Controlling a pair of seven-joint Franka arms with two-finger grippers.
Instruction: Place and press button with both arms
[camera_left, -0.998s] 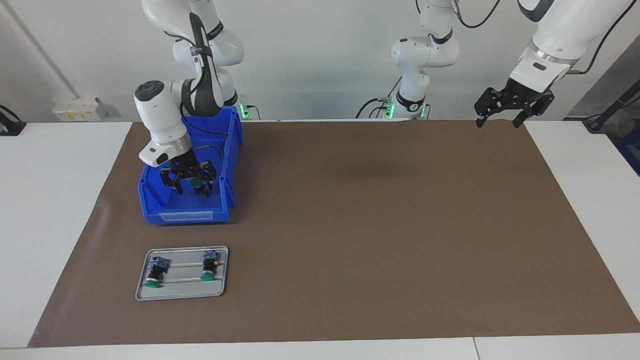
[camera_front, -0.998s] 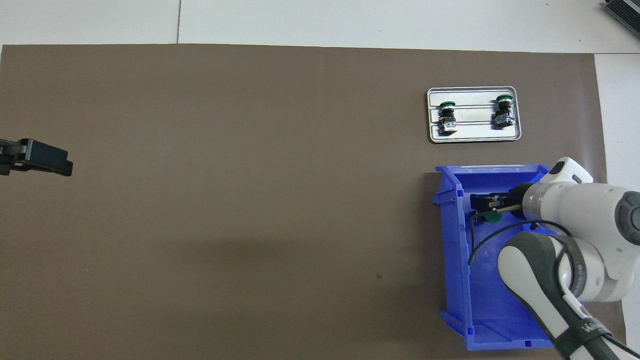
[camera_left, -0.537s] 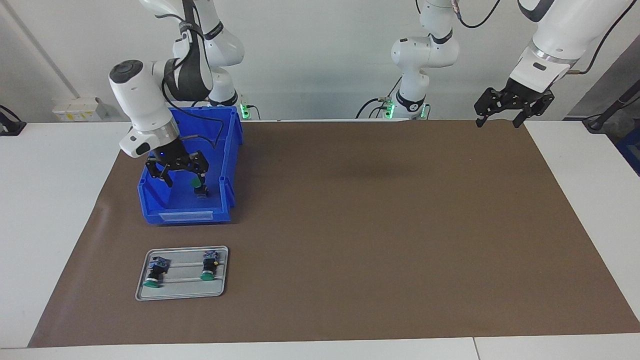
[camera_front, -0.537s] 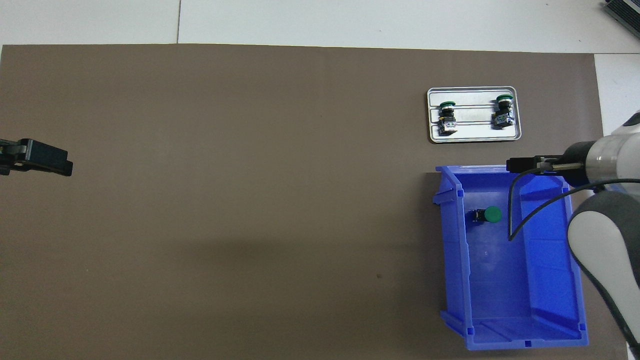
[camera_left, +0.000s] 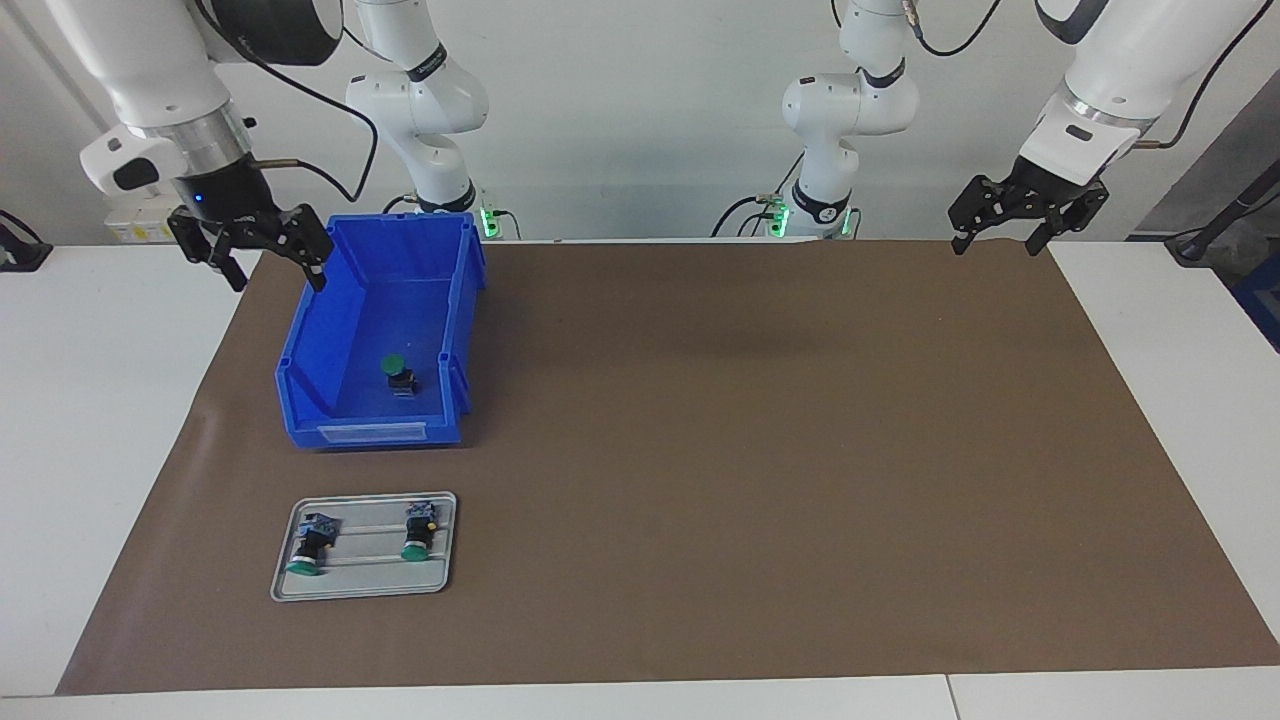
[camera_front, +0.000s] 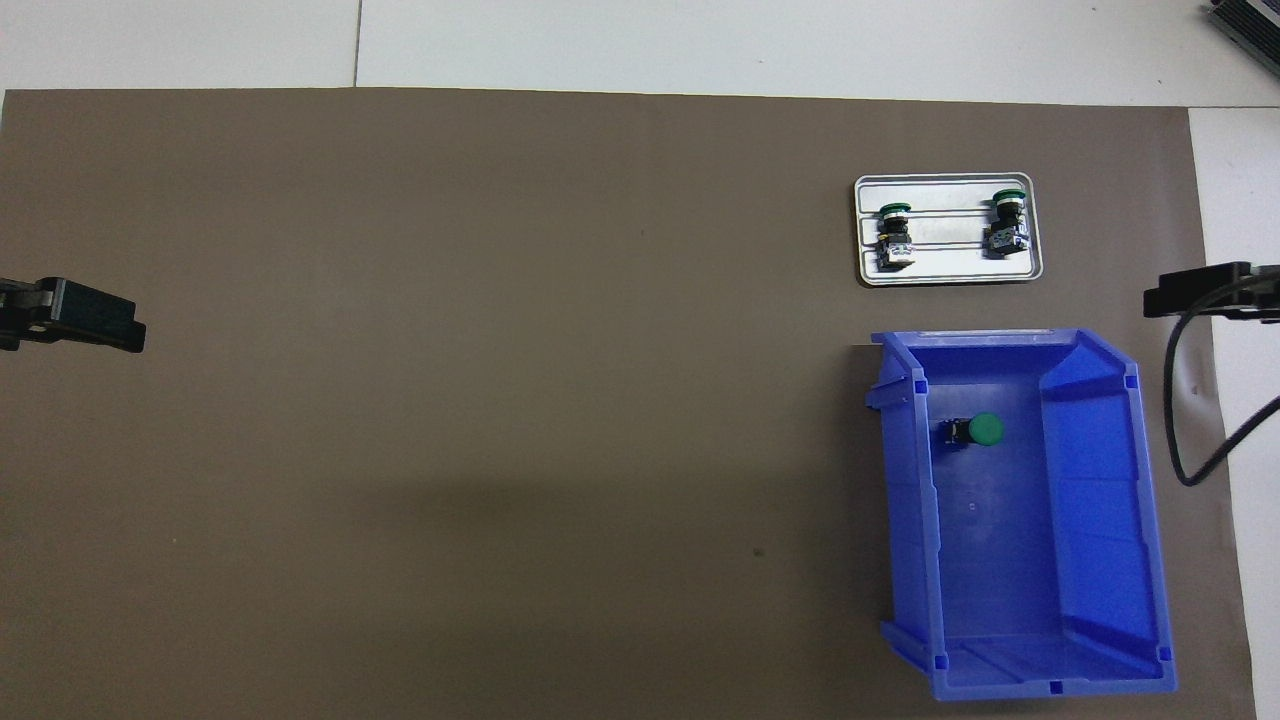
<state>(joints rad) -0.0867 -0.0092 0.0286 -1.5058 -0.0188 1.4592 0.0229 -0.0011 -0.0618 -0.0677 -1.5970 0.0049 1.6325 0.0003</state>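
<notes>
A button (camera_left: 400, 375) with a round green cap stands cap-up on the floor of the blue bin (camera_left: 300, 400), toward the bin's front wall; it also shows in the overhead view (camera_front: 975, 430). My right gripper (camera_left: 279, 282) is open and empty, raised over the mat's edge beside the bin at the right arm's end of the table; its tip shows in the overhead view (camera_front: 1195, 292). My left gripper (camera_left: 996, 248) is open and empty, and waits raised over the mat's corner at the left arm's end; it also shows in the overhead view (camera_front: 100, 330).
A grey metal tray (camera_left: 360, 585) lies on the brown mat (camera_left: 760, 450), farther from the robots than the bin, with two more green-capped buttons (camera_left: 305, 545) (camera_left: 418, 530) lying on their sides. A black cable (camera_front: 1190, 470) hangs by the bin.
My right gripper has risen out of the bin, away from the button, and swung toward the right arm's end of the table. The button stays in the bin. The left arm has not moved.
</notes>
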